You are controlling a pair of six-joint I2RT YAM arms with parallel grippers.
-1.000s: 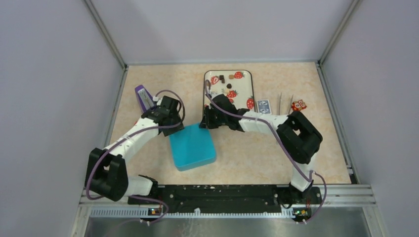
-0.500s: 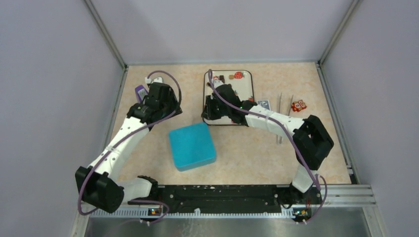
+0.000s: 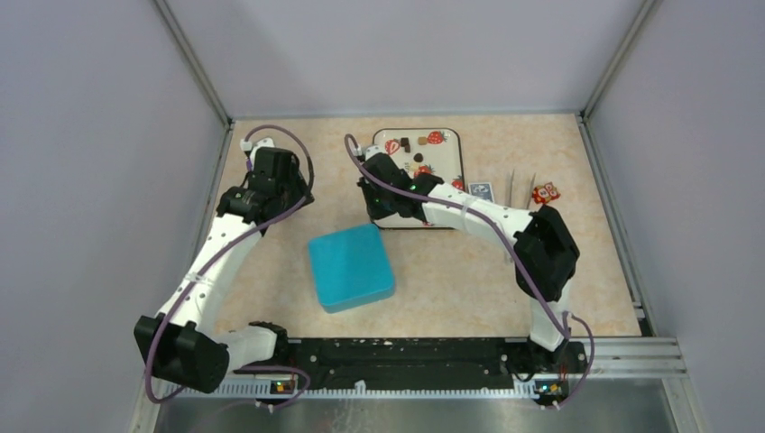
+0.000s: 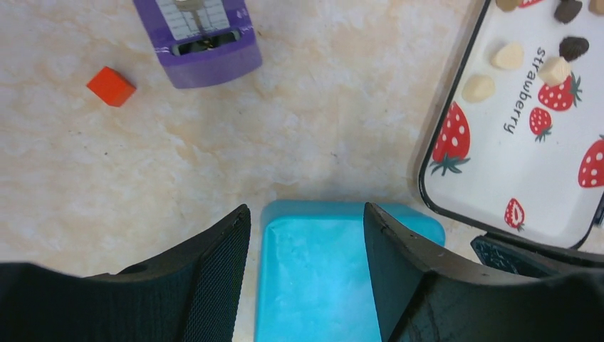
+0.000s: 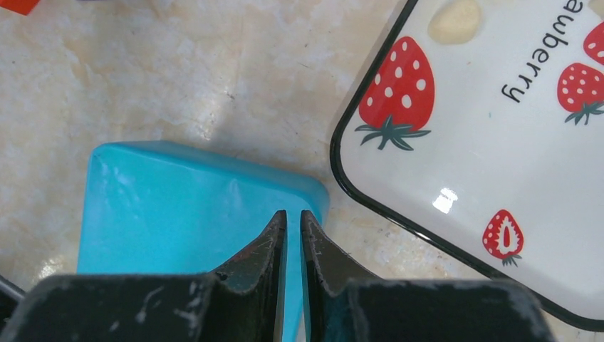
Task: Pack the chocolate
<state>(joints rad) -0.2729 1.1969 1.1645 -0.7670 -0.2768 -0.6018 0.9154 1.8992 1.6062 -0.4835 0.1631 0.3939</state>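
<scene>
Right gripper (image 5: 292, 217): fingers pressed together, empty. Chocolate (image 5: 456, 20) lies ahead-right of it, on the tray (image 5: 463, 128). Left gripper (image 4: 306, 214): spread, empty, farther off. Right arm nearer.

Bare surface (image 3: 451, 280) lies open to the right of the teal box (image 3: 351, 268) and between it and the near edge. Only a narrow strip parts the box's far corner from the strawberry tray (image 4: 491, 178). The right arm (image 3: 469, 215) crosses the tray's near end. A purple device (image 4: 199, 35) and a red cube (image 4: 111, 86) stand far left, well apart from the box. A blue card pack (image 3: 482, 190), tweezers (image 3: 512, 188) and an owl figure (image 3: 544, 192) crowd the tray's right side.
</scene>
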